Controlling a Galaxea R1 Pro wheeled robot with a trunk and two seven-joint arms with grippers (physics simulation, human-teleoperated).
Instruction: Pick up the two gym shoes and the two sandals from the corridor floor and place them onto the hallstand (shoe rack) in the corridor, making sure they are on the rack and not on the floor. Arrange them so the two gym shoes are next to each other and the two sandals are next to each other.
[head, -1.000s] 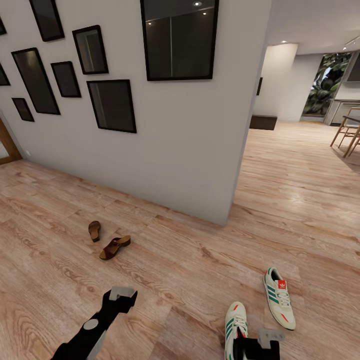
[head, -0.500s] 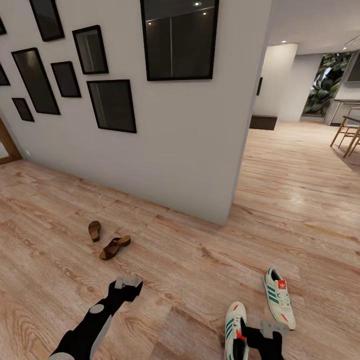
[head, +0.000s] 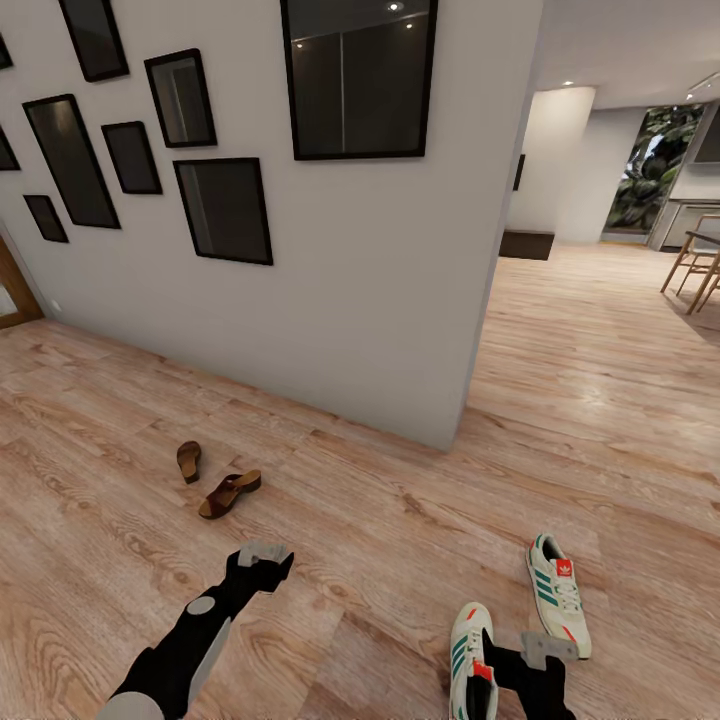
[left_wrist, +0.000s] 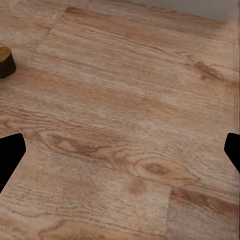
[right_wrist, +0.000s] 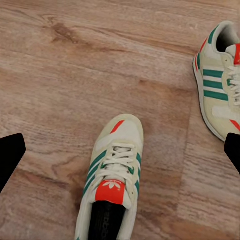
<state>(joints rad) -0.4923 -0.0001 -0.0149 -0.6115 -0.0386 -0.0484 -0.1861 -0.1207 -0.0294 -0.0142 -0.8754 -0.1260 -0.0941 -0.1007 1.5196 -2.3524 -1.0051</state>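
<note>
you are looking down at the corridor floor (head: 400, 520), light brown wood-grain planks, with a pale grey wall (head: 380, 300) ahead carrying several black picture frames (head: 225, 210). the wall ends at a corner, and past it on the right the floor runs on toward wooden chairs (head: 695, 265) and green foliage (head: 655, 165).

the two sandals (head: 215, 483) lie on the floor at your left, near the wall: a small dark brown one and, just beside it, a larger one lying at an angle. the rounded end of a sandal (left_wrist: 6, 62) also shows at the edge of your left wrist view.

the two gym shoes lie on the floor at your lower right, apart from each other and pointing in roughly opposite directions. the nearer gym shoe (head: 470, 655) is cream-white with green stripes and a red-orange tongue label; the farther gym shoe (head: 558, 593) lies to its right.

your left gripper (head: 262, 558) hangs over bare planks between the sandals and the shoes, its fingers spread wide, holding nothing. your right gripper (head: 540, 650) hangs directly above the nearer gym shoe (right_wrist: 112, 180), its fingers (right_wrist: 10, 155) spread wide on either side and empty; the farther gym shoe (right_wrist: 220, 85) sits at the corner of that wrist view.
</note>
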